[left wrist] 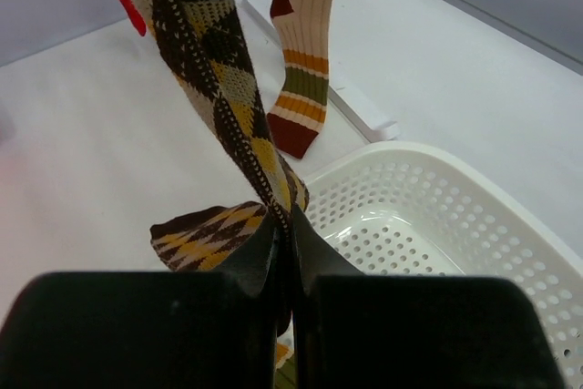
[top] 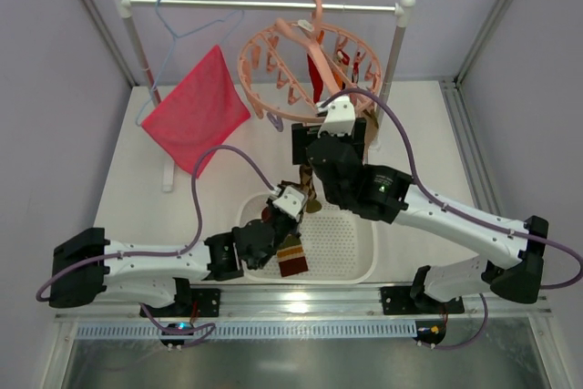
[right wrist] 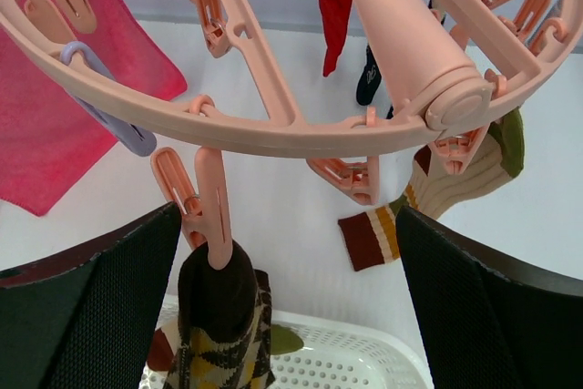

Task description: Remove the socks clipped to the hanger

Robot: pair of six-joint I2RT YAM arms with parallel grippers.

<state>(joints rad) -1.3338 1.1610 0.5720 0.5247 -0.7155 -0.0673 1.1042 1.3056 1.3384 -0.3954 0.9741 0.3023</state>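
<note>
Left gripper (left wrist: 284, 248): jaws pinched tight on the lower end of the brown argyle sock (left wrist: 214, 70), over the edge of the white basket (left wrist: 437, 198). Sock top is held by a pink clip (right wrist: 208, 207) on the round hanger (right wrist: 237, 129). Right gripper (right wrist: 287, 225): jaws wide, flanking that clip, holding nothing. Striped sock (left wrist: 305, 70), red sock (right wrist: 332, 6): clipped, hanging.

The salmon ring hanger (top: 248, 79) hangs from the rail (top: 264, 5) with a red sock (top: 316, 75) dangling inside it, and a pink-red cloth (top: 196, 116) hangs to its left. The right gripper (top: 332, 134) sits spread wide under the ring's near edge. The left gripper (top: 299, 193) is pinched on a brown patterned sock (top: 308, 179) above the white basket (top: 369, 252), where a striped sock (top: 292, 259) lies
</note>
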